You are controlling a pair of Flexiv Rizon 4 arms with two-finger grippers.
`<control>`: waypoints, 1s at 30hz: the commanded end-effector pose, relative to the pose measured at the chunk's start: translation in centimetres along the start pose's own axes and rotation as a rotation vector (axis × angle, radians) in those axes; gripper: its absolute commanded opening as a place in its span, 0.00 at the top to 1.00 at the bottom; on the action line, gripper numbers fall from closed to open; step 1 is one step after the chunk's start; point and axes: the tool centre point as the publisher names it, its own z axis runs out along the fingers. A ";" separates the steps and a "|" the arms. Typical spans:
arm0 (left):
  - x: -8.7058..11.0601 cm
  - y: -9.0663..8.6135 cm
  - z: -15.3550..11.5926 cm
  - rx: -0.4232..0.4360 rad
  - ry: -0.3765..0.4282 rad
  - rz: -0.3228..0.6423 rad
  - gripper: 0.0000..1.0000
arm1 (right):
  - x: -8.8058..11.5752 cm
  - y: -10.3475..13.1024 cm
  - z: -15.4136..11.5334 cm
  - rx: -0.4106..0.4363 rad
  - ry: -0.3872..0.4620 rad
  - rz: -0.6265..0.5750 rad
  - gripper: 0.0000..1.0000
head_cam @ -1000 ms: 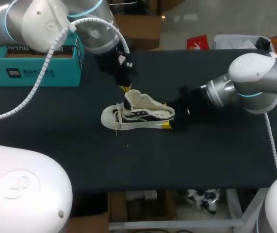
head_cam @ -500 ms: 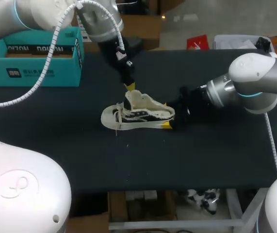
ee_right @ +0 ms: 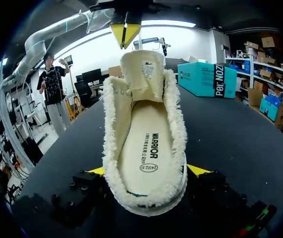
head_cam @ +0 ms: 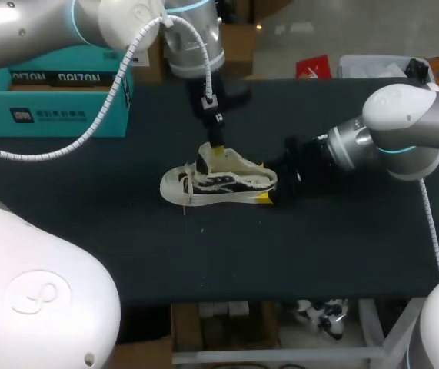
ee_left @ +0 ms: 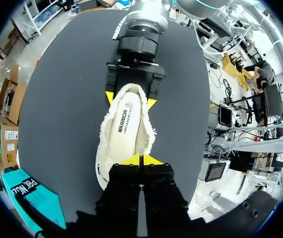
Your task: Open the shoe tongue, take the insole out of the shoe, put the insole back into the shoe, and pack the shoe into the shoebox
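Note:
A cream and black shoe (head_cam: pixel 217 181) lies on the black table (head_cam: pixel 127 246), toe to the left, its tongue (ee_right: pixel 142 69) standing up. The cream insole (ee_left: pixel 126 124) lies inside it. My right gripper (head_cam: pixel 265 183) is shut on the heel, one yellow tip on each side (ee_right: pixel 148 171). My left gripper (head_cam: pixel 217 147) points down just above the tongue's top edge, shut, with nothing visibly between its tips (ee_left: pixel 141 159). In the right wrist view the left gripper (ee_right: pixel 125 35) hangs right over the tongue. The teal shoebox (head_cam: pixel 50 100) stands at the far left.
The shoebox (ee_right: pixel 200 77) is well away from the shoe, at the table's back left corner. Bare black table surface lies in front of the shoe and to its left. My left arm's white cable (head_cam: pixel 104 100) hangs over the box side.
My left arm shifted a little rightward and down, its shut gripper moving from just beside the tongue's top to directly above it. The shoe and the right arm stayed still.

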 end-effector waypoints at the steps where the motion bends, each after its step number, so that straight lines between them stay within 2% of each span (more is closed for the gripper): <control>1: -1.2 -0.5 1.9 -0.048 0.027 0.034 1.00 | -0.1 -0.3 0.1 -0.002 0.002 0.000 1.00; 11: -1.5 0.0 5.7 -0.071 0.043 0.156 1.00 | -0.1 -0.3 0.1 -0.002 0.002 0.000 1.00; 19: -2.0 -0.1 8.0 -0.084 0.039 0.175 1.00 | -0.1 -0.3 0.1 -0.002 0.002 0.000 1.00; 30: -0.3 0.7 10.7 -0.112 0.029 0.200 1.00 | -0.1 -0.3 0.1 -0.002 0.002 0.000 1.00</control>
